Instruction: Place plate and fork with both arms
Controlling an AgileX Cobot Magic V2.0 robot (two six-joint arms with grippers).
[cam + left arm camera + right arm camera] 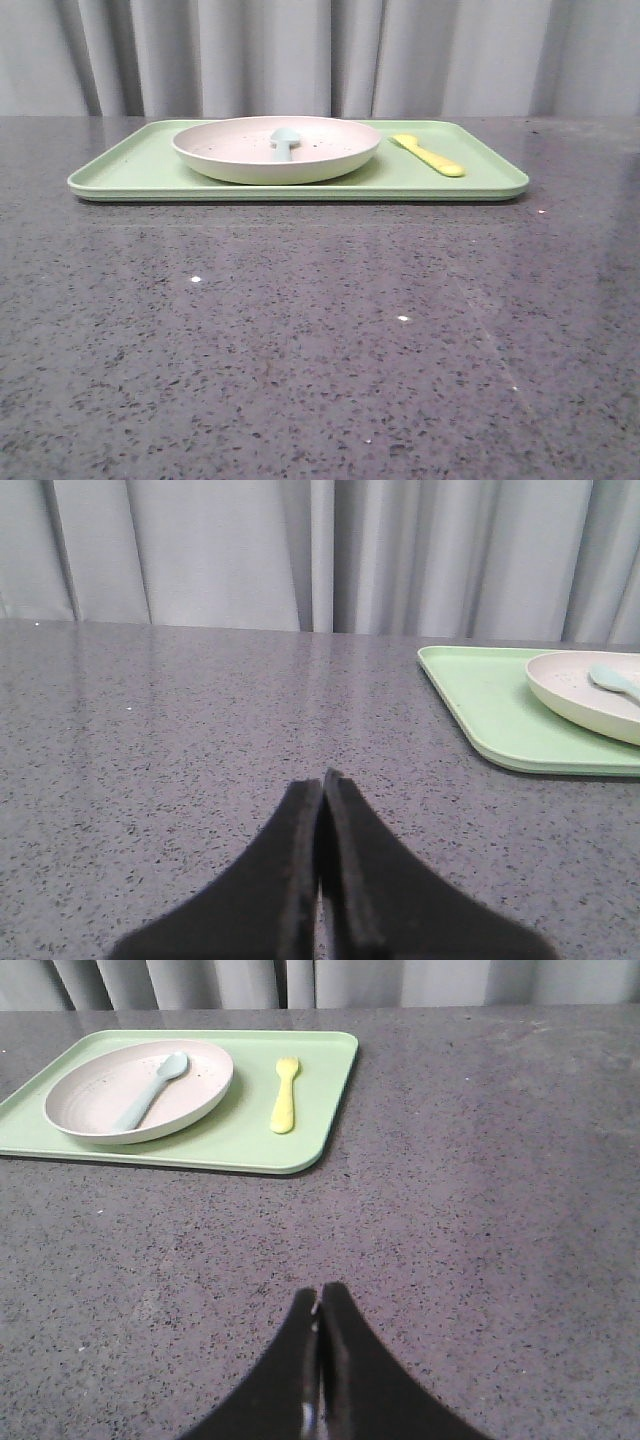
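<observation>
- Hovering over bare grey table [320, 340], well short of the tray: left gripper [321, 780] and right gripper [319, 1295], fingers pressed together, holding nothing
- Farther off, on light-green tray [140, 165]: plate [240, 160] with pale blue-green spoon [285, 142] inside; fork [430, 156] just beside plate, apart
- Risked tipping the spoon out if plate lifted unevenly; thin rim likely to slip

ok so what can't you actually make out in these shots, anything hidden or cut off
- Plate: left wrist view, its right part is cut off by the frame edge.
- Fork: absent from the left wrist view, lying beyond that edge.
- Spoon: front view, seen end-on, so its handle length is unreadable.
- Left gripper and right gripper: only shut fingertips show; both arms are out of frame in every view.
</observation>
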